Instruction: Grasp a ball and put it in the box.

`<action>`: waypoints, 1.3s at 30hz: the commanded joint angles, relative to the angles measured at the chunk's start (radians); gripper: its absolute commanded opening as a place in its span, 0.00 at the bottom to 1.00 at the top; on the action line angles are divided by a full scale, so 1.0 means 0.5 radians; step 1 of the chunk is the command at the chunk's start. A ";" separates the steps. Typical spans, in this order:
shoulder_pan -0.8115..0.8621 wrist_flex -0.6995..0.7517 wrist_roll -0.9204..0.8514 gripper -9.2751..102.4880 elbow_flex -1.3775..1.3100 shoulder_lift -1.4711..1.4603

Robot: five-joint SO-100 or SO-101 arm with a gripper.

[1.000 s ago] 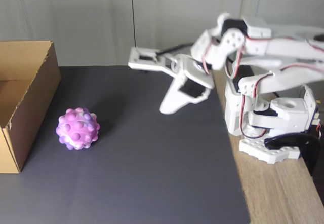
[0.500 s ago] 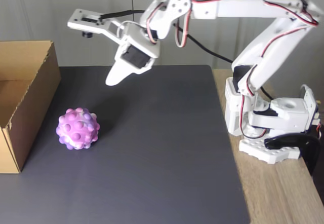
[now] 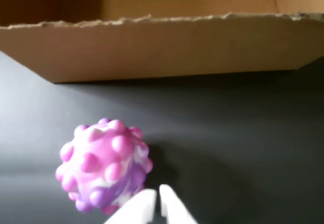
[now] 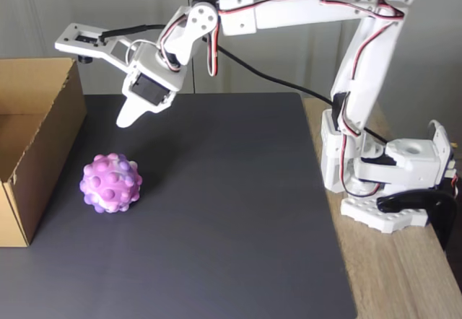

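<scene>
Claw (image 4: 124, 122) hovering closed above ball (image 4: 110, 182), box (image 4: 45, 113) beside it. Needs opening wide and centring before descending; bumpy ball may roll.

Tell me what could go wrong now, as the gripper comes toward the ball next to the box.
1. The gripper looks shut; in the wrist view its tips sit almost together. If it does not open, it may push the ball instead of grasping it.
2. The ball is round and lies free on the dark mat, so a touch may roll it away.
3. The box wall stands close beside the ball, so the gripper may bump it.
</scene>
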 commanded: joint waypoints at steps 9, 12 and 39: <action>0.015 -0.083 0.018 0.38 -0.110 -0.089; 0.015 -0.110 0.018 0.39 -0.117 -0.120; 0.037 -0.368 0.061 0.63 -0.209 -0.672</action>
